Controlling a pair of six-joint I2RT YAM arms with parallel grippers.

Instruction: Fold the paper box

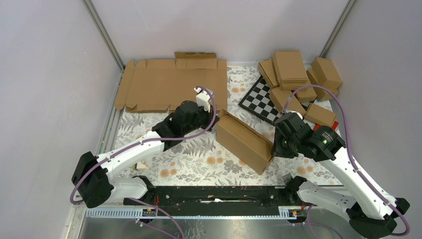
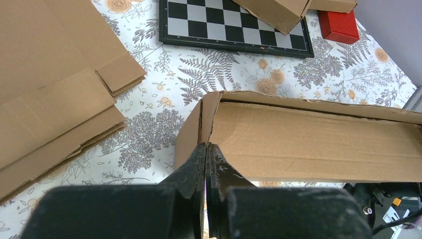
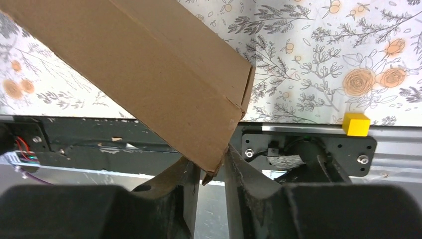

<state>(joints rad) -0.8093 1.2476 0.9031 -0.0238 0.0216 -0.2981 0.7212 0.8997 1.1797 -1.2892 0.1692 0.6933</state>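
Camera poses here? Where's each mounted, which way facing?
Top external: above and behind the bases, looking down; left arm and right arm hold the brown cardboard box.
Left wrist: faces away toward the black-and-white checkerboard; left gripper pinches the box's end wall.
Right wrist: faces back toward the black near rail; right gripper clamps a box corner.
Shared: all see the box.

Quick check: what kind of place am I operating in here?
Likely a walled lab bench cell for box folding: plain white panels, flat cardboard blanks, a pile of finished boxes.
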